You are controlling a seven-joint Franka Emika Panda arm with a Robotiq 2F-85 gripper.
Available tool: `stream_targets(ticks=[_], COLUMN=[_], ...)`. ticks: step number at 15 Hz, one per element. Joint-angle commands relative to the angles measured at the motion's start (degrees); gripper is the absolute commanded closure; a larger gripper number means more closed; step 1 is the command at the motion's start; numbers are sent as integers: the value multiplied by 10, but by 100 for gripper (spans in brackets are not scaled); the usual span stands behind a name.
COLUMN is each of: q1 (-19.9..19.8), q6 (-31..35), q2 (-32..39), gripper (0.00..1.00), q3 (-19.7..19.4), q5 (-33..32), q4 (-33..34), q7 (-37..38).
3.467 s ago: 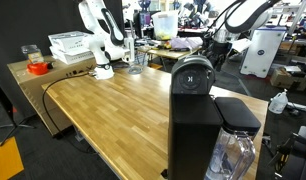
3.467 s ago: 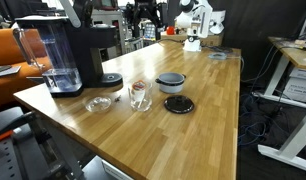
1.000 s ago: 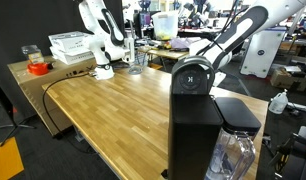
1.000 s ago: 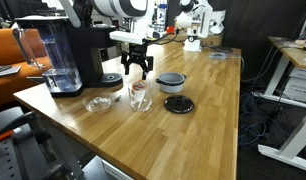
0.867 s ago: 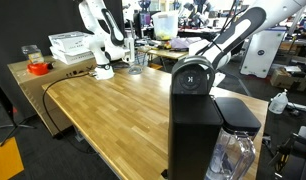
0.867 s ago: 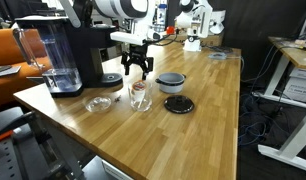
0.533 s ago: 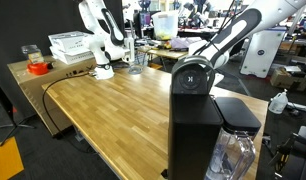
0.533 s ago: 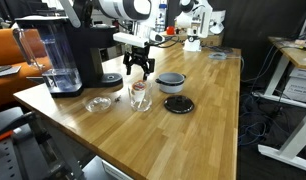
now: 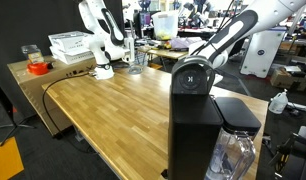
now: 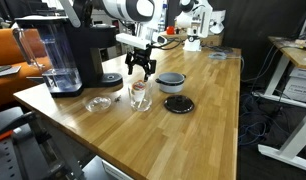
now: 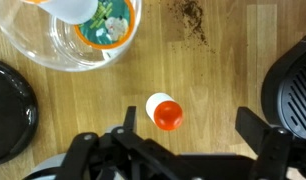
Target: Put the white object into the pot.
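In the wrist view, a small white cylinder with an orange-red cap is resting on bare wooden tabletop at frame centre. It is sitting apart from the clear glass vessel at upper left, the flat black lid at the left edge and the black coffee machine base at right. The black gripper is hovering, jaws spread wide. The round grey pot is standing open near the black lid.
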Motion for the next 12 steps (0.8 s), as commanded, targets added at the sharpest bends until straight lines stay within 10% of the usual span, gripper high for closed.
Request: stream_targets(ticks=[1,12], q1=[-16,-19], q6=[-21,-51], q2=[5,17], gripper=[0,0], q3=[13,5], q5=[15,8], q4=[12,19], q7=[-12,-9])
